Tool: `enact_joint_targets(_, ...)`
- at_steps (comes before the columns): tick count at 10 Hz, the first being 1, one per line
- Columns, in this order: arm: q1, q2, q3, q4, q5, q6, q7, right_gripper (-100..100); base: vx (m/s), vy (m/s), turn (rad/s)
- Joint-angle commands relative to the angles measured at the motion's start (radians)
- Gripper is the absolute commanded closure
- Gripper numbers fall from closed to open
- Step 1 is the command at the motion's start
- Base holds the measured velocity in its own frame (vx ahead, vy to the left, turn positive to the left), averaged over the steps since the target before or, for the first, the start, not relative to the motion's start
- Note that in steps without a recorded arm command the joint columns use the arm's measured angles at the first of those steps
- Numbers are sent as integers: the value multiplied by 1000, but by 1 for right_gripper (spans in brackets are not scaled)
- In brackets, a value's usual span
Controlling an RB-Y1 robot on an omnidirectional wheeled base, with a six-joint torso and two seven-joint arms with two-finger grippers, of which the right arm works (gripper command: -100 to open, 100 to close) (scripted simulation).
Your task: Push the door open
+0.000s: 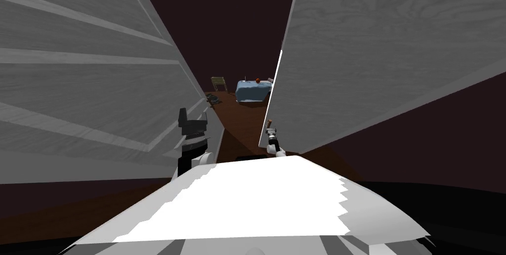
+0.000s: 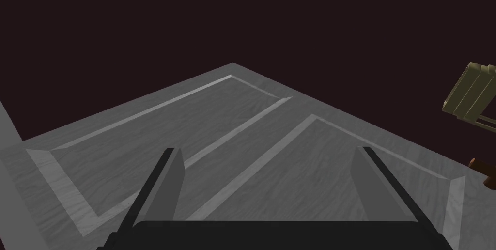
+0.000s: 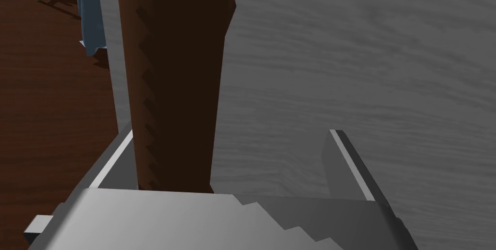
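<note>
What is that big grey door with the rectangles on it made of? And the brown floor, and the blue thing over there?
The door looks like wood painted or stained grey: wavy grain lines run across it, and its finish is matt. The floor seems to be dark reddish-brown wood, with faint grain streaks. The blue cover looks like cloth, since it drapes down the sides.

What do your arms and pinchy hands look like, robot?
My left gripper and right gripper each have two thin, dark grey fingers, flat like blades. The left pair rises from a dark box. My left arm and right arm are white and grey with dark joints.
</note>
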State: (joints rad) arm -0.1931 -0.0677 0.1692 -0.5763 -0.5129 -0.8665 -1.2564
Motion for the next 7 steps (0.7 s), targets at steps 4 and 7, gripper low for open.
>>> enact_joint_targets(4, -5, -10, -42, 0, -23, -8, 13, 100, 138, 50, -40)
enact_joint_targets(7, -7, 0, -78, 2, -44, -11, 24, 100, 163, 80, -74)
